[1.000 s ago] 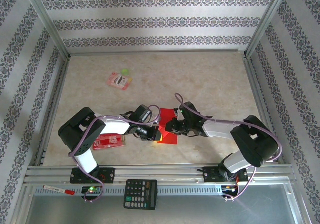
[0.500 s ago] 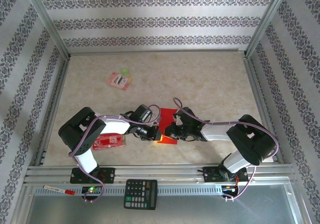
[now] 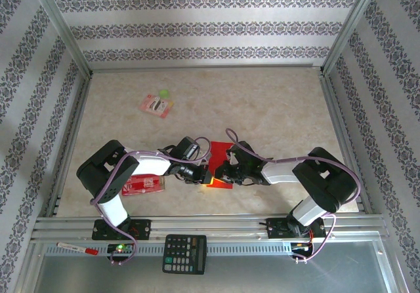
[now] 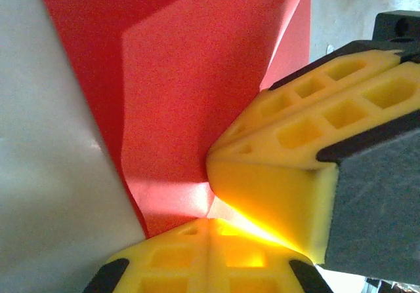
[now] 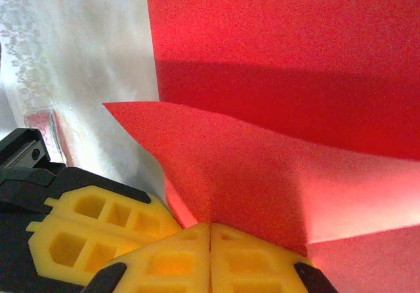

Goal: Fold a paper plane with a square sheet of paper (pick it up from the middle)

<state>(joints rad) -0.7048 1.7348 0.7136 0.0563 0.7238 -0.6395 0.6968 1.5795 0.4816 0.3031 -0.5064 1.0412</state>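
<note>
The red paper sheet lies near the front middle of the tabletop, between the two arms. Its far edge rests flat, and its near left corner is drawn up where the claws meet.

The left claw is closed, its yellow pads pressed together on the sheet's near edge. The right claw is likewise clamped on the paper just beside it, and the two sets of pads touch or nearly touch at the same corner. From the left wrist, the paper rises from the pinch as a broad flap with one straight slanted edge on the right. A soft bend runs down its left side. From the right wrist, a pointed flap stands off the flat part and casts a dark band of shadow. It looks like a fold line, though the close view is too tight to be sure.

A red packet lies under the left forearm, near the sheet's left edge. A pink packet sits well apart, toward the far left. Beyond the sheet, the far and right parts of the tabletop are bare up to the aluminium frame. A calculator and a pen lie on the front ledge, below the arm bases.
</note>
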